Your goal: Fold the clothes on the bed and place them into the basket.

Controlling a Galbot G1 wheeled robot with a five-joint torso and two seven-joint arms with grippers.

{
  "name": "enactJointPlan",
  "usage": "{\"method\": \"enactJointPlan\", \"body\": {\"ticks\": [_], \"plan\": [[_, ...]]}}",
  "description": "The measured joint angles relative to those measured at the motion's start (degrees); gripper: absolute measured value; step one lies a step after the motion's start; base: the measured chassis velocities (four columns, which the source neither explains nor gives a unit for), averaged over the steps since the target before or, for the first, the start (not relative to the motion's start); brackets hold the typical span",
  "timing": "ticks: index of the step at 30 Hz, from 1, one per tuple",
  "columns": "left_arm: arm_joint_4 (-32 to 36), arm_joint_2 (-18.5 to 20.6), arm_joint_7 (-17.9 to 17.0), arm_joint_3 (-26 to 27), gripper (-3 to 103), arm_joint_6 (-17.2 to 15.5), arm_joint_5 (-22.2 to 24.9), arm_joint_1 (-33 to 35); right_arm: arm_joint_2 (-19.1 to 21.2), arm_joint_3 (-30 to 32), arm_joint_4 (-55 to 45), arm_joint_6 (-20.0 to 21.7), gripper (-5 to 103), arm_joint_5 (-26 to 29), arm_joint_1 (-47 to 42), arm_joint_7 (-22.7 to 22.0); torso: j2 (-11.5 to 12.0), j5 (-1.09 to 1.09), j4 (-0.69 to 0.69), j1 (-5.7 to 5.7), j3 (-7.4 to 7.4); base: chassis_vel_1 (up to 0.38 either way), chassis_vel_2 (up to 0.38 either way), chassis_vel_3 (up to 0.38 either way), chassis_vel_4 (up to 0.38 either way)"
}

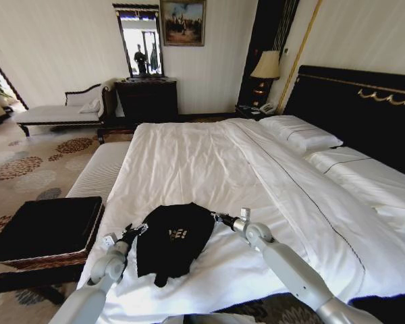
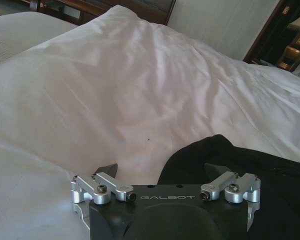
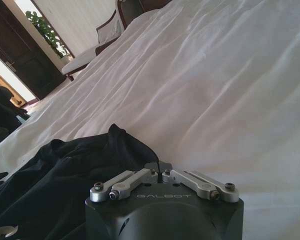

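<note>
Shirt [image 1: 173,239], black with white chest lettering, is seen lying crumpled and partly doubled on the bed [image 1: 209,169], near its foot edge. The left hand [image 1: 136,231] is held just beside the shirt's left edge, its fingers spread, one tip over the duvet and the other over the black cloth in the left wrist view. The right hand [image 1: 217,217] is held at the shirt's upper right corner with its fingers pressed together; whether cloth is pinched between them cannot be told. The basket [image 1: 44,233], black-topped, stands on the bench well to the left of the shirt, beside the bed.

The folding step is judged to be in hand, with nothing yet moved to the basket. A firm pinch on both edges would be called for next, so that the cloth can be drawn flat.
</note>
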State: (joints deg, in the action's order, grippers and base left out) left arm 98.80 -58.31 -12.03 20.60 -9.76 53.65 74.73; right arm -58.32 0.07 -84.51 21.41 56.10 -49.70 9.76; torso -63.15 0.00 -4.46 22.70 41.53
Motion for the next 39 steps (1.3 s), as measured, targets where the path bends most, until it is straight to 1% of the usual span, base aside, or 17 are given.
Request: {"method": "enactJointPlan", "body": {"ticks": [4, 8, 11, 12, 14, 16, 20, 21, 23, 25, 26, 30, 33, 34, 35, 37, 39], "plan": [[-0.68, -0.22, 0.38, -1.37, 98, -0.05, -0.06, -0.98, 0.01, -0.12, 0.07, 0.05, 0, 0.06, 0.22, -0.15, 0.00, 0.01, 0.01, 0.00, 0.00, 0.000, 0.000, 0.000, 0.000], [-1.24, -0.58, 0.57, -2.68, 103, -0.31, -0.74, -2.29, 0.07, -0.12, 0.04, 0.07, 0, 0.10, 0.24, -0.25, 0.00, 0.00, 0.00, 0.00, 0.00, 0.000, 0.000, 0.000, 0.000], [-2.03, -0.88, 0.70, -3.02, 90, -0.33, -1.08, -3.27, 0.26, 0.04, -0.15, 0.10, 0, 0.13, 0.02, -0.35, 0.00, 0.01, 0.00, 0.00, 0.00, 0.000, 0.000, 0.000, 0.000], [-2.03, -0.88, 0.70, -3.02, 90, -0.33, -1.08, -3.27, 0.26, 0.04, -0.15, 0.10, 0, 0.13, 0.02, -0.35, 0.00, 0.01, 0.00, 0.00, 0.00, 0.000, 0.000, 0.000, 0.000], [-2.09, -0.91, 0.78, -2.83, 79, -0.33, -0.64, -3.26, 0.56, 0.28, -0.32, 0.12, 0, 0.13, -0.31, -0.39, 0.00, 0.00, 0.00, 0.00, 0.00, 0.000, 0.000, 0.000, 0.000], [-2.12, -0.90, 0.84, -2.74, 79, -0.33, -0.43, -3.19, 0.70, 0.39, -0.35, 0.12, 0, 0.15, -0.42, -0.39, 0.00, 0.01, 0.00, 0.00, 0.00, 0.000, 0.000, 0.000, 0.000], [-2.62, -1.14, 0.79, -2.95, 57, -0.08, -0.84, -3.19, 0.76, 0.59, -0.27, -0.12, 0, 0.24, -0.49, -0.60, 0.00, 0.00, 0.00, 0.00, 0.00, 0.000, 0.000, 0.000, 0.000], [-2.62, -1.14, 0.79, -2.95, 57, -0.08, -0.84, -3.19, 0.76, 0.59, -0.27, -0.12, 0, 0.24, -0.49, -0.60, 0.00, 0.00, 0.00, 0.00, 0.00, 0.000, 0.000, 0.000, 0.000], [-2.62, -1.31, 0.72, -3.36, 46, -0.06, -0.90, -3.42, 0.51, 0.59, -0.23, -0.18, 0, 0.50, -0.41, -0.93, 0.00, 0.00, 0.00, 0.00, 0.00, 0.000, 0.000, 0.000, 0.000], [-2.65, -1.41, 0.70, -3.74, 41, -0.05, -0.90, -3.75, 0.40, 0.51, -0.24, -0.21, 0, 0.57, -0.37, -1.09, 0.00, 0.00, 0.00, 0.00, 0.00, 0.000, 0.000, 0.000, 0.000], [-2.65, -1.41, 0.70, -3.74, 41, -0.05, -0.90, -3.75, 0.40, 0.51, -0.24, -0.21, 0, 0.57, -0.37, -1.09, 0.00, 0.00, 0.00, 0.00, 0.00, 0.000, 0.000, 0.000, 0.000], [-3.23, -1.57, 0.48, -3.87, 20, -0.12, -0.38, -4.23, 0.44, 0.29, -0.50, -0.20, 0, 0.64, -0.45, -1.26, 0.00, 0.00, 0.00, 0.00, 0.00, 0.000, 0.000, 0.000, 0.000], [-3.35, -1.87, 0.48, -3.49, 15, -0.13, -0.41, -4.35, 0.55, 0.30, -0.62, -0.06, 0, 0.75, -0.59, -1.28, 0.00, 0.00, 0.00, 0.00, 0.00, 0.000, 0.000, 0.000, 0.000], [-3.36, -2.07, 0.48, -3.19, 9, -0.13, -0.51, -4.40, 0.58, 0.30, -0.63, -0.05, 0, 0.75, -0.67, -1.30, 0.00, 0.00, 0.00, 0.00, 0.00, 0.000, 0.000, 0.000, 0.000], [-3.36, -2.07, 0.48, -3.19, 9, -0.13, -0.51, -4.40, 0.58, 0.30, -0.63, -0.05, 0, 0.75, -0.67, -1.30, 0.00, 0.00, 0.00, 0.00, 0.00, 0.000, 0.000, 0.000, 0.000], [-3.18, -2.21, 0.40, -2.91, 2, -0.14, -0.53, -4.41, 0.57, 0.31, -0.69, -0.05, 0, 0.74, -0.79, -1.35, 0.00, 0.00, 0.00, 0.00, 0.00, 0.000, 0.000, 0.000, 0.000], [-2.76, -2.04, 0.37, -2.88, 1, -0.14, -0.58, -4.36, 0.45, 0.32, -0.83, -0.05, 0, 0.73, -0.83, -1.44, 0.00, 0.00, 0.00, 0.00, 0.00, 0.000, 0.000, 0.000, 0.000]]}}
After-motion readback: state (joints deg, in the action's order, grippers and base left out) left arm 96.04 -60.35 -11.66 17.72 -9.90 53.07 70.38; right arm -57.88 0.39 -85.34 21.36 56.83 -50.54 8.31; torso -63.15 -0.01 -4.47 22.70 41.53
